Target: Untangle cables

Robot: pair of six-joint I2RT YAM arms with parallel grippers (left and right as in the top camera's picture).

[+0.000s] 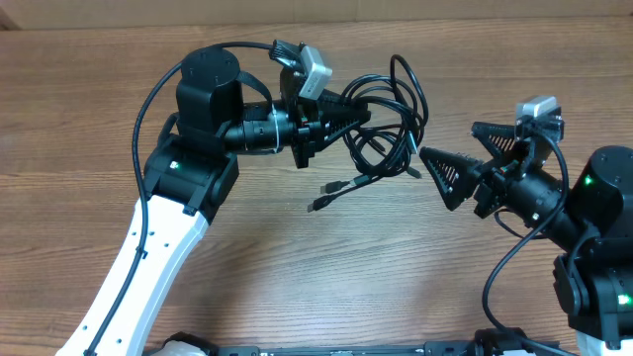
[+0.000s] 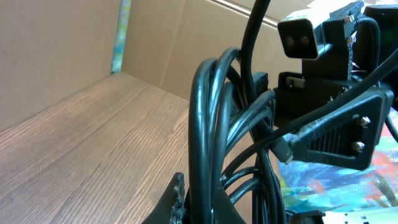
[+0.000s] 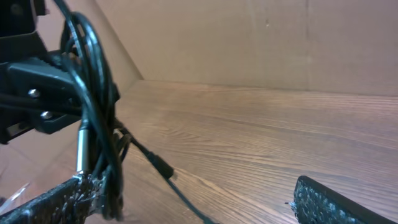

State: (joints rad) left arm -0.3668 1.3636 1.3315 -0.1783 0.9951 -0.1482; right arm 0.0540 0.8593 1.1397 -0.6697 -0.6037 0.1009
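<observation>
Overhead, the cables (image 1: 386, 99) are seen as one looped black bundle between the two arms, above the wooden table (image 1: 297, 277). The bundle is clamped at its left side by the left gripper (image 1: 358, 121), whose fingers are closed over several strands. Two loose ends with small plugs (image 1: 321, 205) trail down and to the left of the bundle. The right gripper (image 1: 450, 140) is spread wide just beside the right edge of the loops, and nothing is held in it. From the right wrist, its two fingers (image 3: 336, 202) are seen well apart, with the bundle at the far left against one finger and a single plug (image 3: 163, 169) hanging free. A cardboard wall (image 3: 249, 37) is seen behind the table.
</observation>
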